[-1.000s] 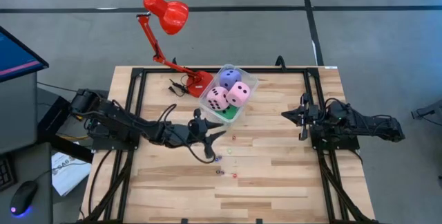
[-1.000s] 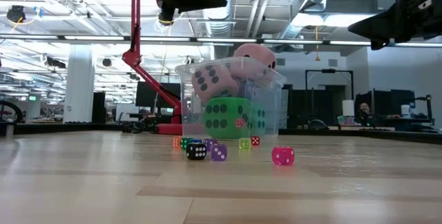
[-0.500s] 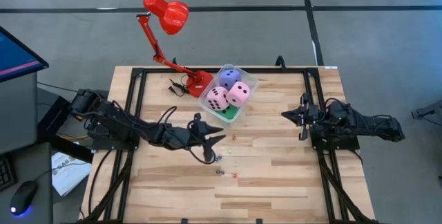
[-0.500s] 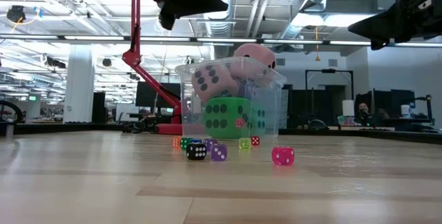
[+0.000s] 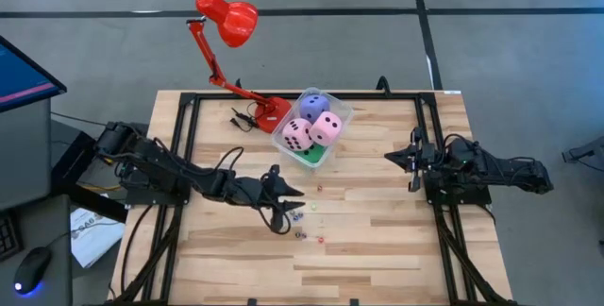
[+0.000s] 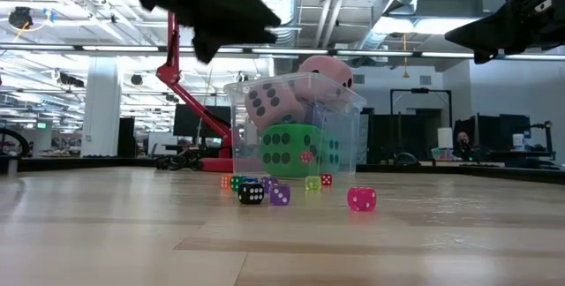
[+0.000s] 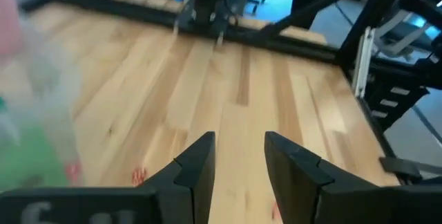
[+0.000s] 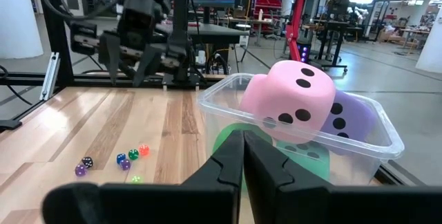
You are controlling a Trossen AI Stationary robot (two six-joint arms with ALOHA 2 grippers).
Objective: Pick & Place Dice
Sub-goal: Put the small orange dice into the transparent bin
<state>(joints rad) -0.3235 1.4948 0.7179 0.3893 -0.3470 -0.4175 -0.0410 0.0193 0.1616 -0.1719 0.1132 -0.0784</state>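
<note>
Your left claw (image 5: 286,204) hangs above the desk (image 5: 377,240), fingers apart and empty, just over the scattered tiny dice (image 5: 302,219). Your right claw (image 5: 396,159) waits at the desk's right side, fingers together on nothing. The big dice, pink (image 5: 327,127), pink (image 5: 295,134), purple (image 5: 314,107) and green (image 5: 310,156), sit in the tub (image 5: 340,110) beside the lamp (image 5: 226,18).

No readable text, labels, brands or numbers from my station. Only markings I make out: dark pips on pink soft cube dice (image 8: 293,108) in clear plastic tub (image 8: 359,143); pips on tiny coloured dice (image 6: 279,194) on wooden surface (image 6: 106,233).
</note>
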